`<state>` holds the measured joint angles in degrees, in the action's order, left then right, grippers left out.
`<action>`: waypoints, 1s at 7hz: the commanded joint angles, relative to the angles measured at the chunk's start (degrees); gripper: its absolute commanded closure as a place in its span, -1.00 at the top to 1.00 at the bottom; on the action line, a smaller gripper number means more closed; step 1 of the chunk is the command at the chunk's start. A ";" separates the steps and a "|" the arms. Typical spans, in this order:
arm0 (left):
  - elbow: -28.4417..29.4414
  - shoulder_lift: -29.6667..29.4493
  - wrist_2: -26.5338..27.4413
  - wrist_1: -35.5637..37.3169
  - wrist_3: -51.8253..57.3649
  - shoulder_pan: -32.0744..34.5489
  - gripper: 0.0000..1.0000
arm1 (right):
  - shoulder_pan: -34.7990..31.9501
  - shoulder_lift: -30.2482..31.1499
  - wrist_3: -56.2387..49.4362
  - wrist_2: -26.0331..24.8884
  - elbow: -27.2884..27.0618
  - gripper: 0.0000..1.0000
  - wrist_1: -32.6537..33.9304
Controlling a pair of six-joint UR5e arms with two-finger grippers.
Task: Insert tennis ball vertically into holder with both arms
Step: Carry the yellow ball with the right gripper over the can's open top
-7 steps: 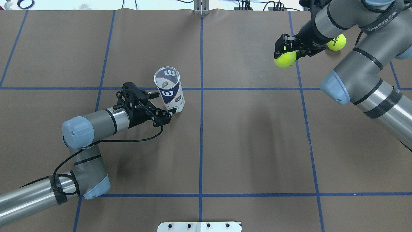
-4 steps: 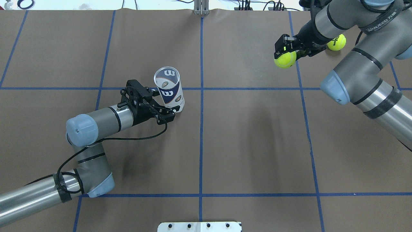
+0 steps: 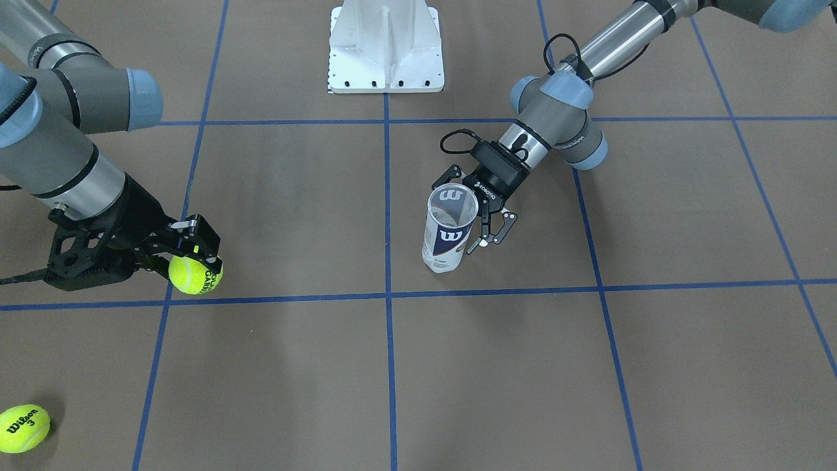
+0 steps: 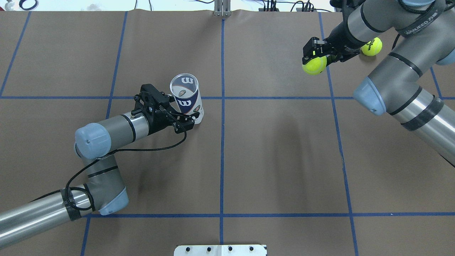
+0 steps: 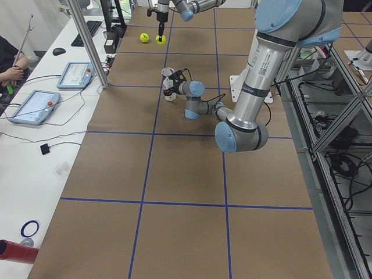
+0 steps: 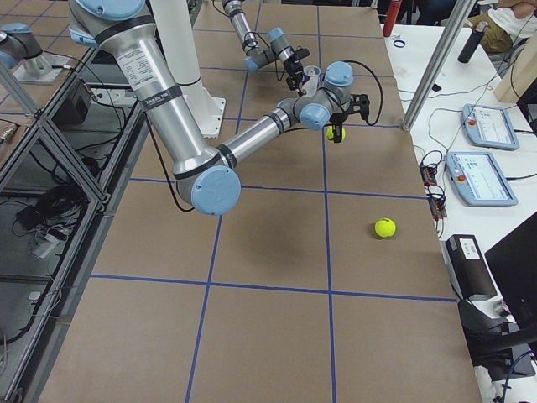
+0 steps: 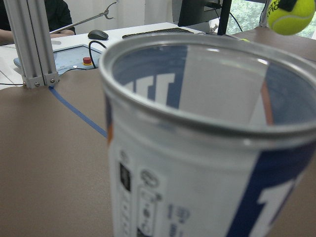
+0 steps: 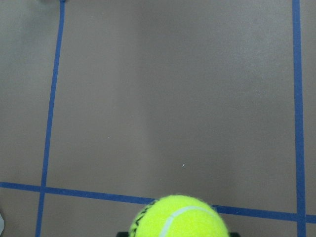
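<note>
The holder, a clear tube with a navy and white "W" label, stands upright and open-topped left of the table's middle; it also shows in the front view and fills the left wrist view. My left gripper is open, its fingers straddling the tube's middle. My right gripper is shut on a yellow tennis ball and holds it above the table at the far right. The ball also shows in the front view and the right wrist view.
A second tennis ball lies on the table behind the right arm, also in the front view. The white pedestal base stands at the robot's edge. Blue tape lines cross the brown table cover.
My left gripper has moved only a little, and its open fingers still lie on either side of the tube. The right gripper with the ball has hardly moved.
</note>
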<state>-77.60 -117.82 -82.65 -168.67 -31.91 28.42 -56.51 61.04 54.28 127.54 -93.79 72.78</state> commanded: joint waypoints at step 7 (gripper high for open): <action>1.40 -1.80 0.21 0.89 0.00 -0.21 0.97 | 7.99 -11.72 17.50 -1.06 -1.57 -1.00 0.26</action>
<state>-76.26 -119.45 -82.38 -167.78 -31.90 28.22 -50.30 51.51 68.77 126.99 -95.24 73.04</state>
